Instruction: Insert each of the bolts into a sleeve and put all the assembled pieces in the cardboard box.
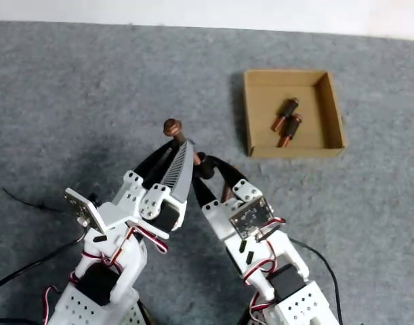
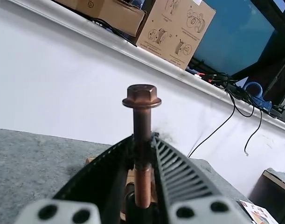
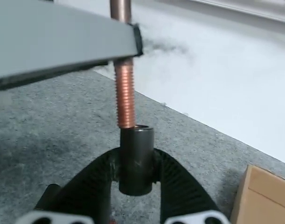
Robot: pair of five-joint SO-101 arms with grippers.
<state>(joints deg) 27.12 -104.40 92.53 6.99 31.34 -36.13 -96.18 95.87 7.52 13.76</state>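
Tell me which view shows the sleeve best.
Right wrist view: the sleeve stands upright in the right gripper, the bolt tip at its mouth. High view gives a dark spot between the arms; in the left wrist view the bolt covers it.

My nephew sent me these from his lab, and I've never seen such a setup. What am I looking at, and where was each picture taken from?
These are two small robot arms side by side at a grey table. One picture looks down from a fixed camera above. The other two come from a camera on each arm's wrist, looking along its pincers. The left gripper is shut on a copper-coloured bolt. The right gripper is shut on a dark sleeve, a short tube. The bolt's threaded end sits right at the sleeve's open top. On the table lies a cardboard box holding two finished pieces, each a bolt inside a sleeve.
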